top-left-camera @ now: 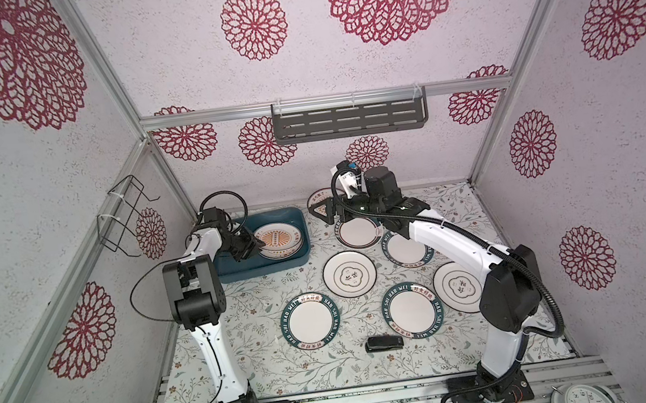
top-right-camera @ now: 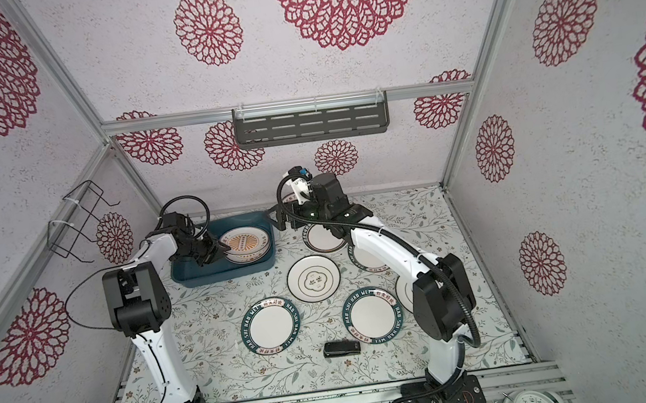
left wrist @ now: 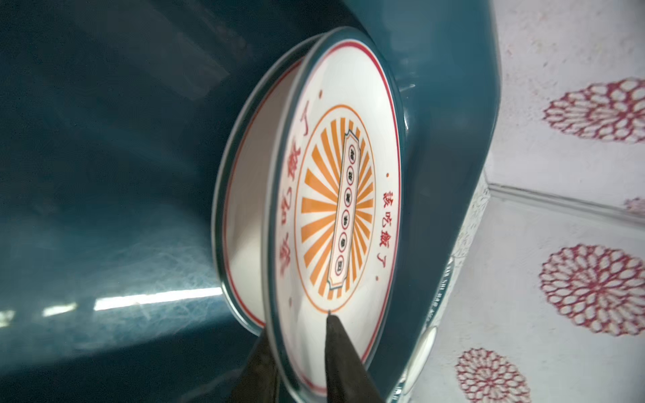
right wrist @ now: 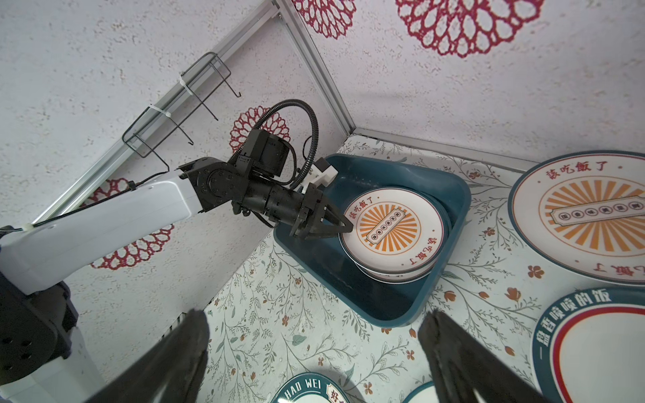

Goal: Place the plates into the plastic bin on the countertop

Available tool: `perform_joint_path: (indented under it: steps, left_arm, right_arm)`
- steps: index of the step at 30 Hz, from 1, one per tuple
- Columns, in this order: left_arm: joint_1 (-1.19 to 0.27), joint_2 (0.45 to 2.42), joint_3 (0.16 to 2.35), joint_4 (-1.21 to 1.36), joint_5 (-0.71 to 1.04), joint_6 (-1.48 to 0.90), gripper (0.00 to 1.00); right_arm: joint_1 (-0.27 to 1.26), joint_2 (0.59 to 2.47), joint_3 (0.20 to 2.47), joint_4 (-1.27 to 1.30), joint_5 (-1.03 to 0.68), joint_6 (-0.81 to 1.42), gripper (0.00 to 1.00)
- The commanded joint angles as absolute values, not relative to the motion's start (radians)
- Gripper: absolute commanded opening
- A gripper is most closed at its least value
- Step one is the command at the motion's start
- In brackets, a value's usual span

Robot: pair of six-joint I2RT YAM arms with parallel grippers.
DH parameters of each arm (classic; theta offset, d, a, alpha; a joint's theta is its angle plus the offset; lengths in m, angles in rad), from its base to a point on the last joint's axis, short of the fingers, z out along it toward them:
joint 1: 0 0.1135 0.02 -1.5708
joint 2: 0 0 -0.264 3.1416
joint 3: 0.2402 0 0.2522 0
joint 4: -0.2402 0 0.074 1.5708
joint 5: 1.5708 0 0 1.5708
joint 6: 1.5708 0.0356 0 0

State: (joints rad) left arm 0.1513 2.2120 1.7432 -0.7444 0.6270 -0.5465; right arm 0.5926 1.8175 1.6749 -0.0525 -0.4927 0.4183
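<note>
Two orange sunburst plates (top-left-camera: 280, 238) (right wrist: 391, 230) lie stacked in the teal plastic bin (top-left-camera: 263, 270) (top-right-camera: 221, 277) at the back left of the leafy countertop (top-left-camera: 274, 367). My left gripper (top-left-camera: 257, 246) (left wrist: 298, 324) (right wrist: 345, 232) is at the top plate's (left wrist: 335, 209) near rim, jaws slightly apart, one finger over its face and one under. My right gripper (top-left-camera: 325, 215) (right wrist: 314, 315) hangs wide open and empty above the countertop just right of the bin. Several more plates lie loose, among them teal-lettered ones (top-left-camera: 310, 322) (top-left-camera: 412, 311) and a thin-ringed one (top-left-camera: 349, 273).
A third sunburst plate (right wrist: 576, 216) sits by the back wall behind my right gripper. A small black object (top-left-camera: 384, 342) lies near the front. A grey slotted shelf (top-left-camera: 349, 120) and a wire rack (top-left-camera: 126, 218) hang on the walls. A clock (top-left-camera: 584, 396) sits front right.
</note>
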Motion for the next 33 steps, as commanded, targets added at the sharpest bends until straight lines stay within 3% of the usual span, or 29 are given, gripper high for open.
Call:
perform_joint_path:
  steps: [1, 5, 13, 17, 22, 28, 33]
  left_arm:
    - [0.138, 2.190, 1.773, -0.764, 0.613, -0.523, 0.40]
    - [0.130, 2.173, 1.818, -0.826, 0.540, -0.507, 0.55]
    - [0.126, 2.061, 1.805, -0.882, 0.458, -0.475, 0.66]
    - [0.111, 1.870, 1.683, -0.780, 0.452, -0.448, 0.73]
    - [0.084, 1.637, 1.527, -0.686, 0.438, -0.418, 1.00]
    - [0.064, 1.499, 1.384, -0.675, 0.471, -0.468, 0.97]
    - [-0.015, 1.278, 1.056, -0.668, 0.458, -0.621, 0.97]
  right_arm:
    - [0.594, 1.759, 1.683, -0.027, -0.480, 0.393, 0.99]
    - [0.594, 1.749, 1.664, -0.011, -0.474, 0.395, 0.99]
    - [0.594, 1.724, 1.627, 0.011, -0.449, 0.397, 0.99]
    - [0.597, 1.705, 1.606, 0.021, -0.406, 0.408, 0.99]
    - [0.595, 1.674, 1.541, 0.075, -0.351, 0.450, 0.99]
    - [0.597, 1.664, 1.514, 0.092, -0.318, 0.479, 0.99]
    - [0.614, 1.657, 1.470, 0.041, -0.277, 0.520, 0.99]
